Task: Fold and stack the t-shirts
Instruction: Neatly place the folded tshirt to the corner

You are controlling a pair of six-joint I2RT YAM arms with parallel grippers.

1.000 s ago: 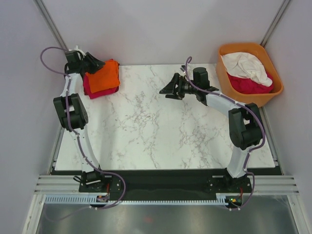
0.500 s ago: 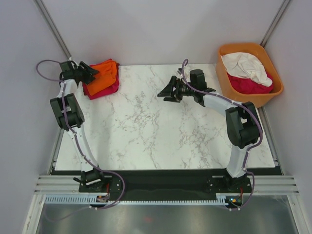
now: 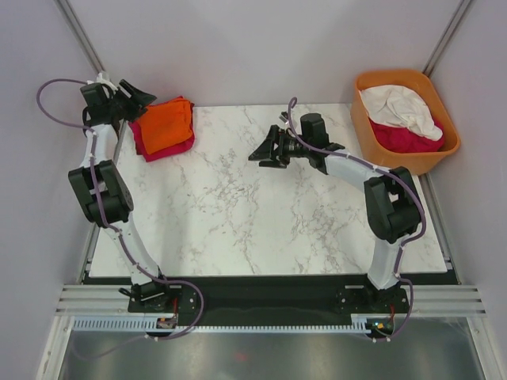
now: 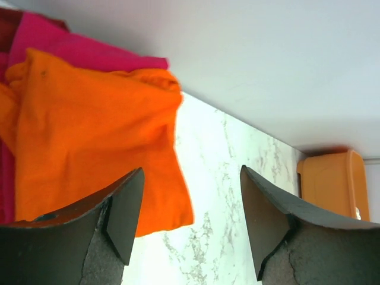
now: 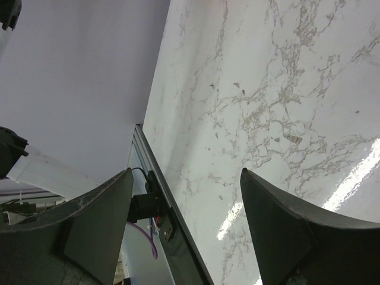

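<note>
My left gripper (image 4: 190,202) hung open and empty just beside the folded orange t-shirt (image 3: 168,124) lying on the magenta t-shirt (image 3: 161,151) at the table's (image 3: 261,214) far-left corner, where I judged a careless swing might snag and unfold the pile.

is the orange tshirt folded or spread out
Folded: the orange t-shirt lies as a compact rectangle atop the magenta t-shirt at the far-left corner of the table.

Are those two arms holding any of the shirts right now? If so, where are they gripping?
Nothing is held. The left gripper is open near the orange t-shirt, clamping no cloth; the right gripper is open above the marble table.
</note>
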